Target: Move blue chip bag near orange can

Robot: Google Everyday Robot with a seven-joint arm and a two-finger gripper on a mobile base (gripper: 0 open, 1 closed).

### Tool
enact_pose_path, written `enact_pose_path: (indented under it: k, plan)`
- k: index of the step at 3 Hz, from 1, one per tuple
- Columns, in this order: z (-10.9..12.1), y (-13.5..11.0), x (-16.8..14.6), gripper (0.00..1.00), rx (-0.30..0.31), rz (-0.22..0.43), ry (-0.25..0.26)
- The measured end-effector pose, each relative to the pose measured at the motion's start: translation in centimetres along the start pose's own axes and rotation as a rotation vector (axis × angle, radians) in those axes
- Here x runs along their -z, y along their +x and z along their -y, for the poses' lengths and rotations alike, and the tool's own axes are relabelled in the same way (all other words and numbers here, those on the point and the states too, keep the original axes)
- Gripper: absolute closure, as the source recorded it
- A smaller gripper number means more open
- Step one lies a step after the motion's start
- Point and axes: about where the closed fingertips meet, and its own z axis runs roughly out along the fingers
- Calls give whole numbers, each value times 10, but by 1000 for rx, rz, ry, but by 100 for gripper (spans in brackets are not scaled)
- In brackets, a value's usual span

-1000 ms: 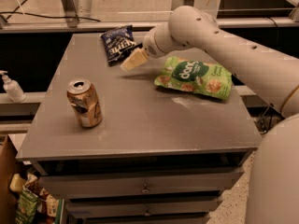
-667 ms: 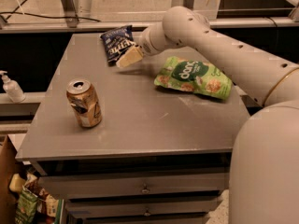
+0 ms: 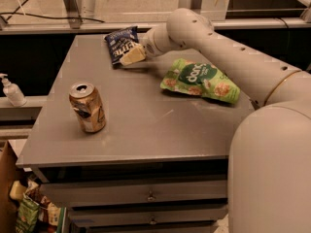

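The blue chip bag (image 3: pixel 119 42), dark navy with white lettering, lies at the far left part of the grey table (image 3: pixel 146 125). My gripper (image 3: pixel 131 56) reaches in from the right and sits at the bag's near right edge, over it. The orange can (image 3: pixel 88 107), dented with a silver top, stands upright near the front left of the table, well apart from the bag and the gripper.
A light-green snack bag (image 3: pixel 201 80) lies right of centre under my arm. A white pump bottle (image 3: pixel 11 91) stands on a ledge left of the table. Drawers sit below the table front; a box of items is at lower left.
The arm has swung left and farther back, bringing the gripper from beside the bag onto its near edge. Bag, can and green bag have not moved.
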Motion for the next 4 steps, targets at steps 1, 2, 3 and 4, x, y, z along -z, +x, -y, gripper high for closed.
enact_pose_path:
  k: [1,2,3,4]
  plan:
    - [3,-1,8,41,-15,20,5]
    - [7,-1,27,64,-22,34,21]
    - [11,1,51,87,-22,47,32]
    - [6,-1,79,100,-26,87,21]
